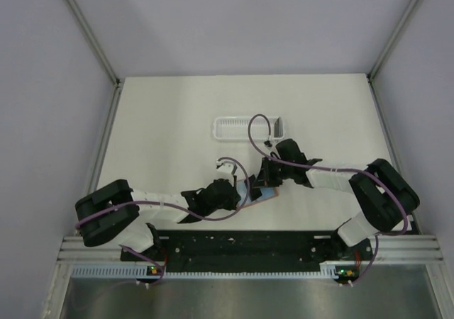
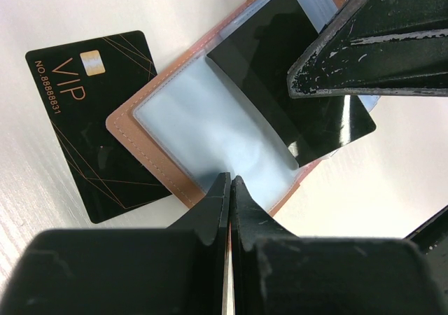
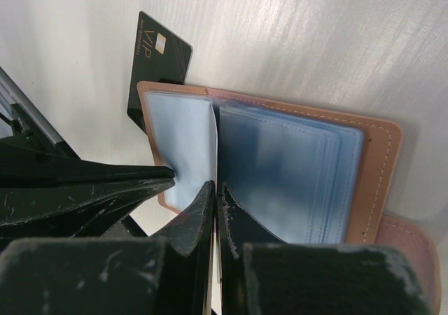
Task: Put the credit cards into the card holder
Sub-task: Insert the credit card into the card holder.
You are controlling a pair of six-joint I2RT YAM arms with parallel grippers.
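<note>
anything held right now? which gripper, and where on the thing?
Right gripper appears shut on a black credit card by one edge. Left gripper is shut at the card holder edge, hold unclear.

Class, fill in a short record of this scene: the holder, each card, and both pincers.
card holder: open on the table, pale blue inside facing up
VIP card: flat on the table, one corner hidden under the holder
second black card: held on edge over the holder's blue inside by the right pincer
left pincer: shut, tips at the holder's edge
right pincer: shut, tips at the holder
</note>
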